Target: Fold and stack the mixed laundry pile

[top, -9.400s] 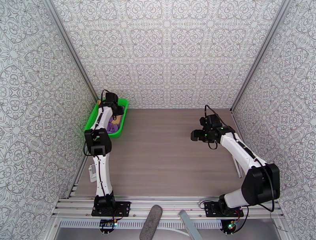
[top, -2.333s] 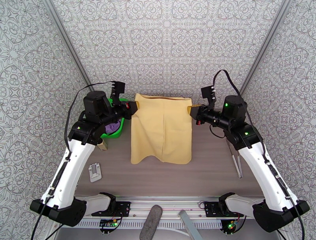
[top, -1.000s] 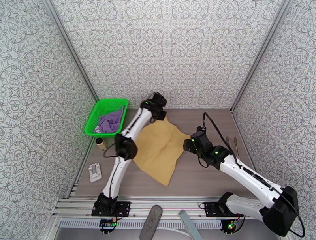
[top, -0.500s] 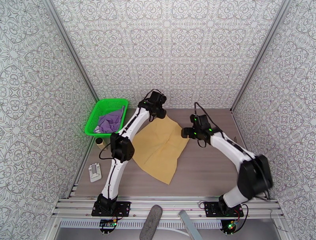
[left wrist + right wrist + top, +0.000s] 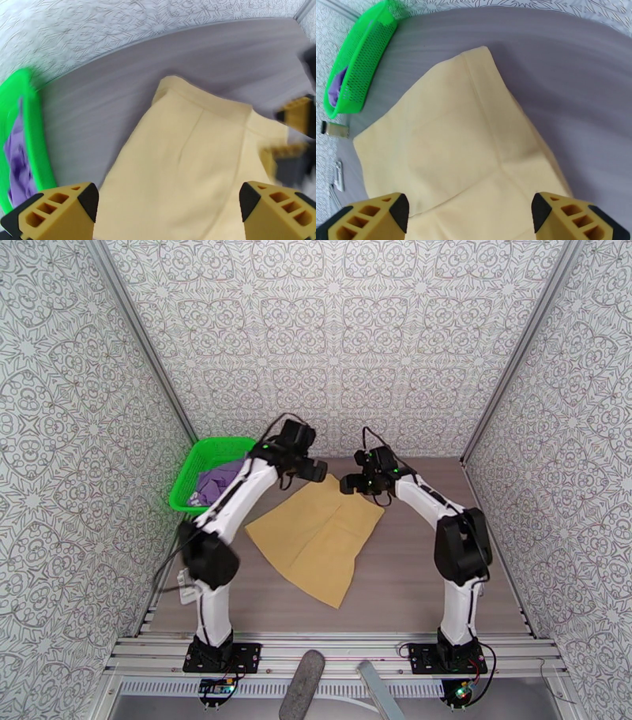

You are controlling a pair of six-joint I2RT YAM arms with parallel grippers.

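Note:
The mustard-tan garment lies spread flat on the table, one corner pointing toward the near edge. My left gripper hovers open above its far left corner; in the left wrist view the cloth fills the space below the open gripper. My right gripper hovers open over the far right part, with nothing between its fingers but the cloth beneath. The purple T-shirt lies bunched in the green basket.
The green mesh basket stands at the far left against the wall. A small bottle and a white object lie along the table's left edge. Bare table lies right of the cloth and in front of it.
My left gripper has opened and let go of the mustard cloth's far corner. My right arm has swung toward the back wall, and the cloth now lies flat.

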